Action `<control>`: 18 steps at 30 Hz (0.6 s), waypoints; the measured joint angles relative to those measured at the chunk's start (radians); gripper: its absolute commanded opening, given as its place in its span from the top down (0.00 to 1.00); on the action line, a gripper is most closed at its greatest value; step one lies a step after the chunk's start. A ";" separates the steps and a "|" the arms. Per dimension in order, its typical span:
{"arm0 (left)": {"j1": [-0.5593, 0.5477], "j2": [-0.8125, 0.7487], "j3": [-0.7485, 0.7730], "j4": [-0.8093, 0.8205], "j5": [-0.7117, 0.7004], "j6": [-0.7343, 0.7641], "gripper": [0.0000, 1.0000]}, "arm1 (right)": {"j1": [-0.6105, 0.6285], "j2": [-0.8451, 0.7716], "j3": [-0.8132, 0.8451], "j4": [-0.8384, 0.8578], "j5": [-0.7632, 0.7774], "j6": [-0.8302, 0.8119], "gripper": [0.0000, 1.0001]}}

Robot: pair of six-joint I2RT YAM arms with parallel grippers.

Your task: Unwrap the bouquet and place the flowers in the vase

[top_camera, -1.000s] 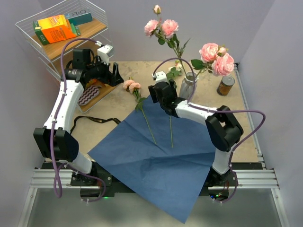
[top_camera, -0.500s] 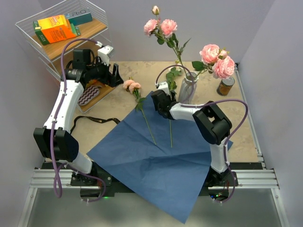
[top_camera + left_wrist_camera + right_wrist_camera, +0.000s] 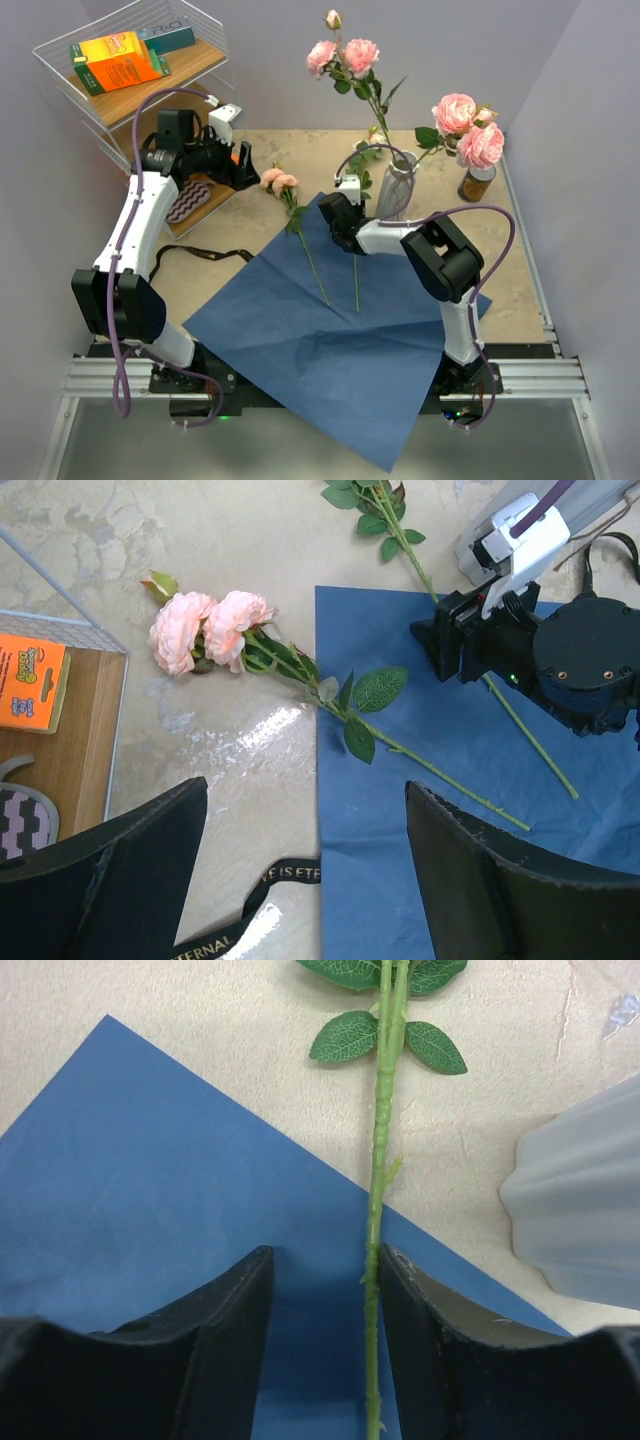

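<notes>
1. Right gripper (image 3: 322, 1260), just left of the vase (image 3: 397, 185), straddles a loose rose stem (image 3: 375, 1210); jaws apart, apparently not yet pinching.
2. Left gripper (image 3: 305, 792), well left of the vase, gapes empty.
3. Other roses (image 3: 345, 55) stand in the vase.

You have paper sheet (image 3: 340, 340) spread front-centre on table (image 3: 250, 225). Vase (image 3: 397, 188) just behind sheet's far corner, roses (image 3: 455, 110) in it; jar (image 3: 477, 182) to its right. Left stem (image 3: 305, 250) lies across sheet, blooms off paper behind. Right stem (image 3: 356, 285) beside it, top just left of vase. Ribbon (image 3: 205, 254) left of sheet. Rack (image 3: 130, 60) back left.
</notes>
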 measured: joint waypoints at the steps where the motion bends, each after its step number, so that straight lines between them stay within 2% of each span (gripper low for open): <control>1: 0.000 -0.001 0.000 0.000 -0.001 0.000 0.16 | 0.000 0.003 0.000 0.007 -0.002 0.011 0.57; 3: 0.000 -0.002 0.000 0.000 -0.002 0.000 0.16 | 0.000 0.006 -0.001 0.018 -0.007 0.026 0.62; 4: 0.000 -0.003 0.000 0.000 -0.002 0.000 0.16 | 0.000 0.006 -0.003 0.026 -0.013 0.033 0.69; 10: 0.000 -0.007 0.000 0.000 -0.004 0.000 0.16 | 0.009 -0.023 -0.093 0.158 -0.067 0.023 0.94; 14: 0.000 -0.007 0.000 0.000 -0.003 0.000 0.16 | 0.035 -0.069 -0.176 0.220 -0.096 -0.023 0.99; 18: 0.000 -0.007 0.000 0.000 -0.003 0.000 0.16 | 0.106 -0.116 -0.249 0.275 -0.122 -0.090 1.00</control>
